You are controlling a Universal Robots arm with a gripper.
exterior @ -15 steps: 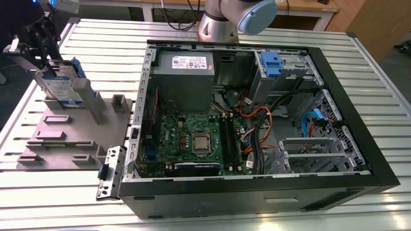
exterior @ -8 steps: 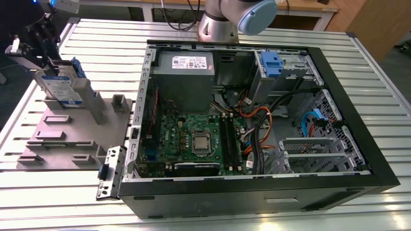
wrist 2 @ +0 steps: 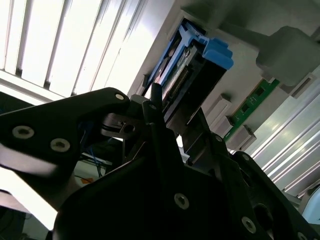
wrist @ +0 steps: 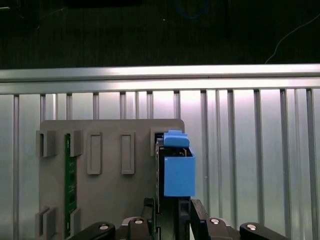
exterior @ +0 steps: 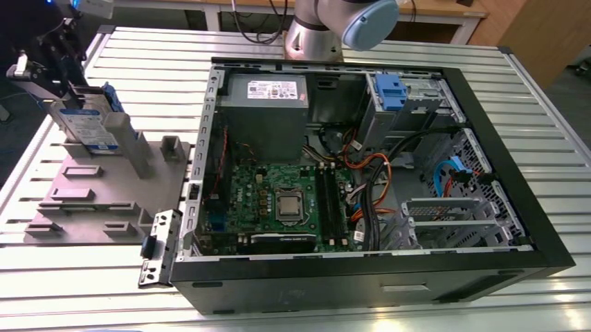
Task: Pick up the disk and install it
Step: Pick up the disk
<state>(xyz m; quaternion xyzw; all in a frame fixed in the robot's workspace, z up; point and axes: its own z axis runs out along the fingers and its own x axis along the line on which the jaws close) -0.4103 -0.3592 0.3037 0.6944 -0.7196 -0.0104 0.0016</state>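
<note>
The disk [exterior: 88,123] stands on edge in a slot of the grey holder block [exterior: 93,197] at the exterior view's left, leaning a little. It is silver-grey with a white-and-blue label and blue side rails. My gripper [exterior: 41,79] hangs at the disk's upper far end, right against it. In the first wrist view the disk [wrist: 177,172] shows edge-on with its blue rail, running straight into my gripper [wrist: 170,212]. In the second wrist view the disk [wrist 2: 192,70] lies just ahead of my gripper [wrist 2: 177,120]. Whether the gripper clamps the disk does not show.
The open computer case [exterior: 526,214] lies right of the holder, with a grey power-supply box [exterior: 266,104], a motherboard [exterior: 286,200] and a blue-fronted caddy [exterior: 389,93] in its metal cage. A green memory board [wrist: 70,185] stands in another holder slot. All rests on a slatted metal table [exterior: 83,277].
</note>
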